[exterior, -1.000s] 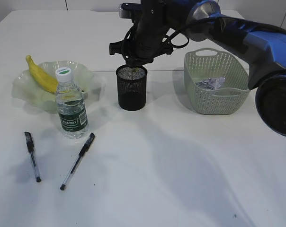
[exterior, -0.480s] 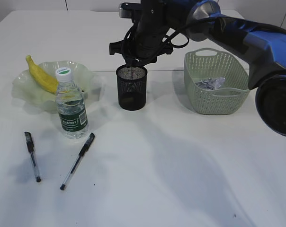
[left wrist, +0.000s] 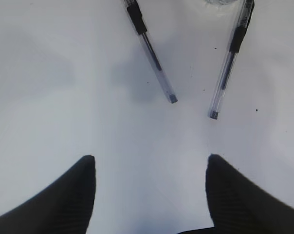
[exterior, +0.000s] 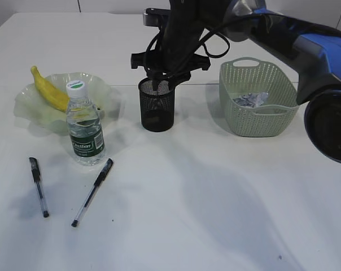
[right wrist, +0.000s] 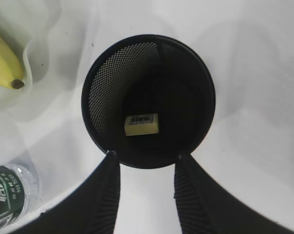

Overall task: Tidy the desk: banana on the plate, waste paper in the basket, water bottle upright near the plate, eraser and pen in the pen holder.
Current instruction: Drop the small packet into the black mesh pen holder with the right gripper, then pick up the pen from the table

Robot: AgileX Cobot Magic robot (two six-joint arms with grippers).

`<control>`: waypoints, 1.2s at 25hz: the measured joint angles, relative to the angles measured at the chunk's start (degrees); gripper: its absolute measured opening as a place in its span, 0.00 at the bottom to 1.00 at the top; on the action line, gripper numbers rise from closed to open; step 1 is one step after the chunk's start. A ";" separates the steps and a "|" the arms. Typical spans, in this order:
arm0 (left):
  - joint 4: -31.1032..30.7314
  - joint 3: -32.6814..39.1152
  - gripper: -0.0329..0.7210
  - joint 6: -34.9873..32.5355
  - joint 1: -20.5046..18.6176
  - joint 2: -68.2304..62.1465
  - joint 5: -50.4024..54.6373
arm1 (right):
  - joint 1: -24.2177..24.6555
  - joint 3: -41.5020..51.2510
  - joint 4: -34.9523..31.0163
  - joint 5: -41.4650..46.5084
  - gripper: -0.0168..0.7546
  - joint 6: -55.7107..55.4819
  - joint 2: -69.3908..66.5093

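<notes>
My right gripper (right wrist: 145,155) hangs open just above the black mesh pen holder (exterior: 157,110), with nothing between its fingers. The yellow eraser (right wrist: 142,124) lies flat on the bottom of the pen holder (right wrist: 96,80). Two pens (exterior: 38,186) (exterior: 92,192) lie on the table at the front left. My left gripper (left wrist: 151,158) hovers open over bare table, short of both pens (left wrist: 151,51) (left wrist: 229,63). The banana (exterior: 49,90) lies on the pale green plate (exterior: 111,93). The water bottle (exterior: 84,127) stands upright in front of the plate. Crumpled paper (exterior: 250,100) sits in the green basket (exterior: 258,121).
The right arm (exterior: 283,34) reaches in from the right, passing over the basket. The pen holder stands between plate and basket. The bottle (right wrist: 8,195) and the banana tip (right wrist: 3,63) lie left of the holder in the right wrist view.
The right gripper held the eraser at the holder's mouth, then opened. The eraser dropped to the bottom of the holder. The left gripper has not visibly changed.
</notes>
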State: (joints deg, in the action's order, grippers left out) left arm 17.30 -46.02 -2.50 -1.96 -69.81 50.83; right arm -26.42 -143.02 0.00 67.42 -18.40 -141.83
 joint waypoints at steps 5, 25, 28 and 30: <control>0.00 0.00 0.70 0.00 0.00 0.00 -0.22 | 0.00 -6.41 -0.86 3.76 0.39 3.55 0.00; 0.00 0.00 0.70 0.00 0.00 0.00 -0.32 | 0.00 18.14 -3.39 4.30 0.39 7.17 16.99; 0.00 0.00 0.70 0.00 0.00 0.00 -0.32 | 0.00 27.28 -1.58 4.18 0.39 7.91 21.78; 0.11 0.00 0.70 0.00 0.00 0.00 -0.32 | 0.00 33.17 -1.23 4.11 0.39 8.61 25.00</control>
State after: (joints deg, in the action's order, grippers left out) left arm 17.41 -46.02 -2.50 -1.96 -69.81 50.51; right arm -26.42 -109.85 -1.23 71.52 -9.79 -116.82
